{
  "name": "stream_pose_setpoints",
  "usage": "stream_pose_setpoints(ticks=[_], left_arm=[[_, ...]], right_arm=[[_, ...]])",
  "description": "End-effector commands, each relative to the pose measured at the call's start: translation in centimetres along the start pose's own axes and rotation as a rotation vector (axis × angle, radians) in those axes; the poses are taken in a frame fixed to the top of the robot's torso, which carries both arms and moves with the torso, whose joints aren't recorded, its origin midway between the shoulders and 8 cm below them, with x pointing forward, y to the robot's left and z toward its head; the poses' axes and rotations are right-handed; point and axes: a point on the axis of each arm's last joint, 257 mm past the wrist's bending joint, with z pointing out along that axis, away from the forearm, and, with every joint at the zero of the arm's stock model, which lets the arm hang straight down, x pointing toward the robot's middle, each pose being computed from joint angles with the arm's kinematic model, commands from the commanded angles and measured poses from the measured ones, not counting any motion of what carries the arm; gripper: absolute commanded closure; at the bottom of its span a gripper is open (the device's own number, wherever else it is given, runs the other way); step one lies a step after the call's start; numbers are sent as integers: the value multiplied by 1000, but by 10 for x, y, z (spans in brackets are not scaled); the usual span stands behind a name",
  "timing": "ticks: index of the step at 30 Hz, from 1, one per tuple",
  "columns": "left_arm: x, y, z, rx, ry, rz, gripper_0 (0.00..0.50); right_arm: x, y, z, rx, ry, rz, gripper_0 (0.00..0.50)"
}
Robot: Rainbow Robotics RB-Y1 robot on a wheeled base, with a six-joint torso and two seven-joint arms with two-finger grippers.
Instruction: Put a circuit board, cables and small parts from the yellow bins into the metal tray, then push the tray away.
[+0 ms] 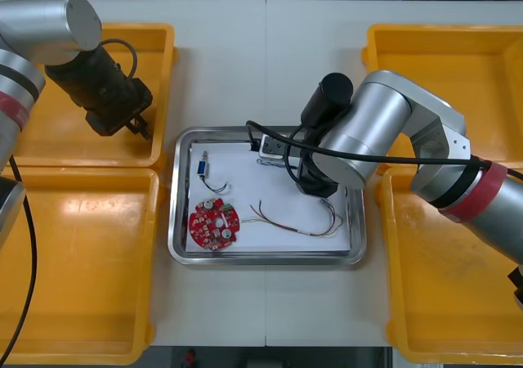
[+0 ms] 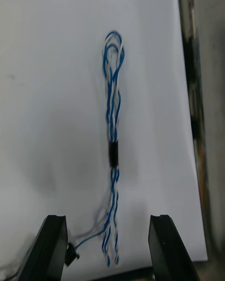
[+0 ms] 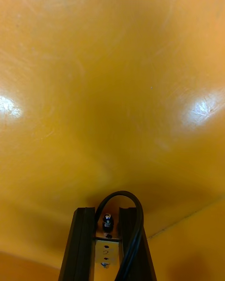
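Right wrist view shows the right gripper [image 2: 107, 221] spread wide above the metal tray [image 1: 181, 249], with the blue and white cable [image 2: 112, 122] lying on the white floor between its fingers. In the front view the right arm covers this cable, and the red circuit board [image 1: 212, 223] lies near it in the tray. The left gripper [image 1: 140, 128] pinches a small metal part with a black cable [image 3: 137, 218] over the far left yellow bin [image 1: 159, 57].

- No readable text, label, brand, number or sign anywhere on the table, except a "2" on the small metal part in the left gripper.
- On the round red circuit board [image 1: 213, 223] in the metal tray [image 1: 265, 258], only pale specks too small to make out as lettering.
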Motion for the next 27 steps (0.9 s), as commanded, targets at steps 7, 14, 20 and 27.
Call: stream_pose_setpoints(ticks=[7,14,20,27], left_arm=[[-20,-20,-40,44,-63,13,500],[-38,-12,-80,25,-124,61,500],[-37,-15,-120,21,-160,134,500],[-5,-32,-149,2,-177,270,500]], right_arm=[[-9,-7,-69,-32,17,151,0],[-12,-35,-117,91,-46,208,0],[-11,-69,-157,231,-124,282,0],[35,-89,-174,296,-123,444,0]])
